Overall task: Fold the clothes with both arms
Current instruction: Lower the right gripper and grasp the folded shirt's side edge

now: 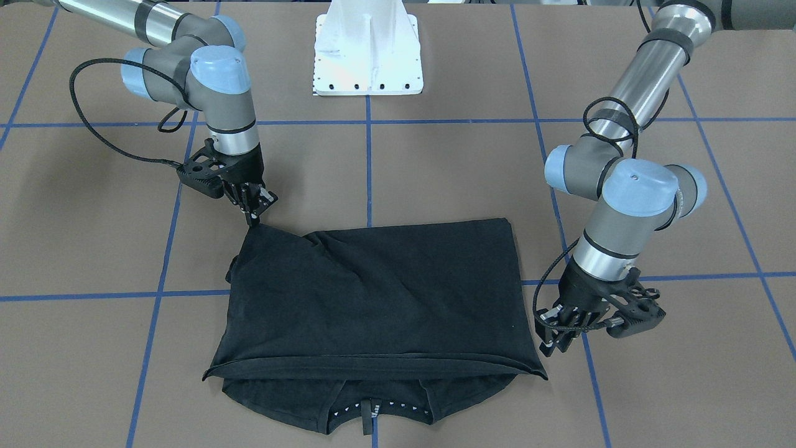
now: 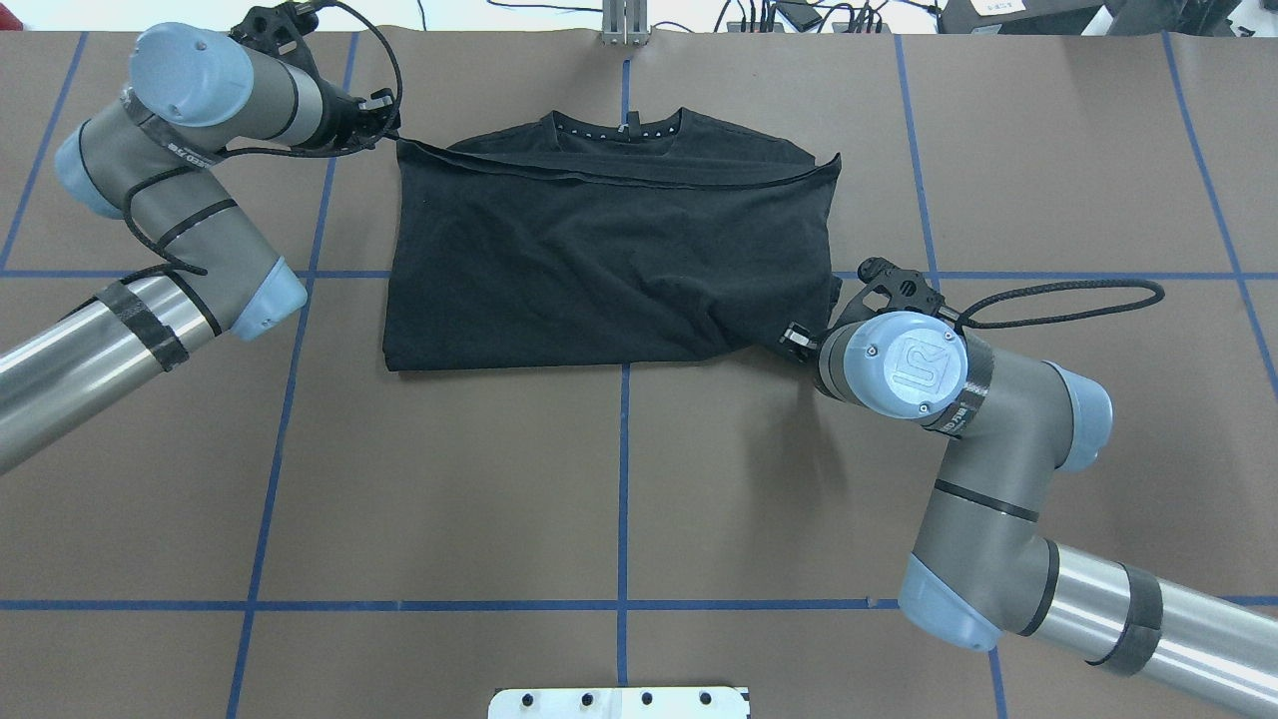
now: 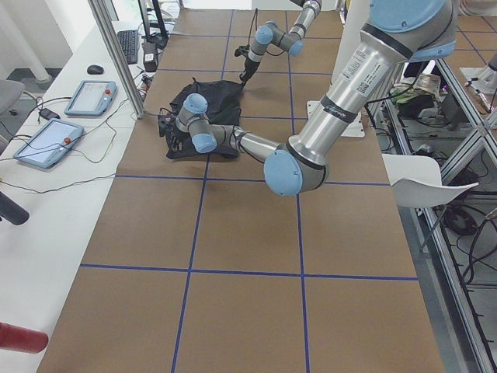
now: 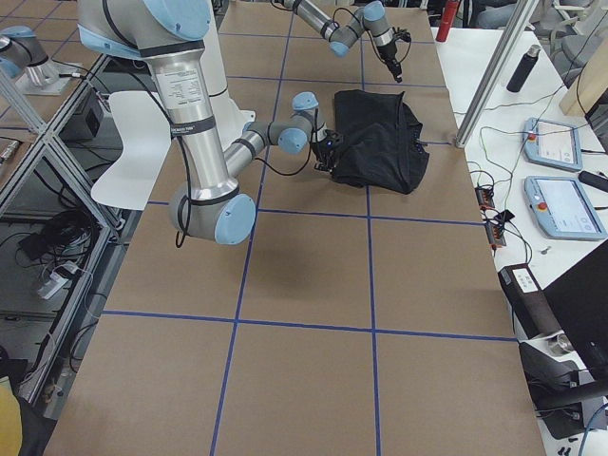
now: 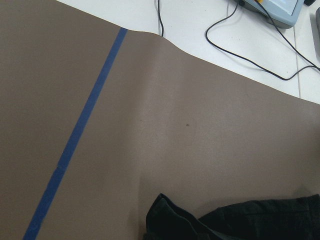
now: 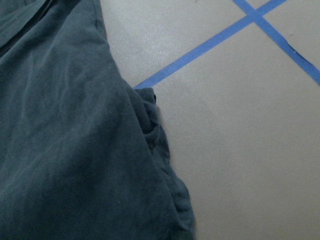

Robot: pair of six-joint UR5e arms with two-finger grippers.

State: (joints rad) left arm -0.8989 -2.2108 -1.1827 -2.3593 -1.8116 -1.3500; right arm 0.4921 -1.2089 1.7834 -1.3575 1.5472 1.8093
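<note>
1. Brown sheeting crossed by blue tape lines [image 2: 623, 449] is seen over the whole table [image 2: 619, 499]; on its far half, between the two arms, the black T-shirt [image 2: 599, 260] is laid flat.
2. At the left, the left arm [image 2: 180, 250] is bent toward the far left corner of the cloth; the left gripper [image 1: 552, 347] is held just above that corner, apart from it; its fingers are partly open.
3. In the middle, one fold is judged done: the hem half is laid over the chest, so no logo is shown; only the collar [image 2: 619, 125] with its white print is left uncovered beyond the folded edge.
4. At the right, the right gripper [image 1: 254, 216] is set on the near right corner; its fingers appear clenched on the cloth, which is drawn up to a peak there.
5. Left to do, by judgement: at least one further fold into a smaller packet; some creases are to be smoothed.
6. Around: a white base mount [image 1: 367, 56] at the robot's side; control pendants [image 3: 89, 97] and cables [image 5: 250, 55] on the side bench; none of these is judged to be in the arms' way.
</note>
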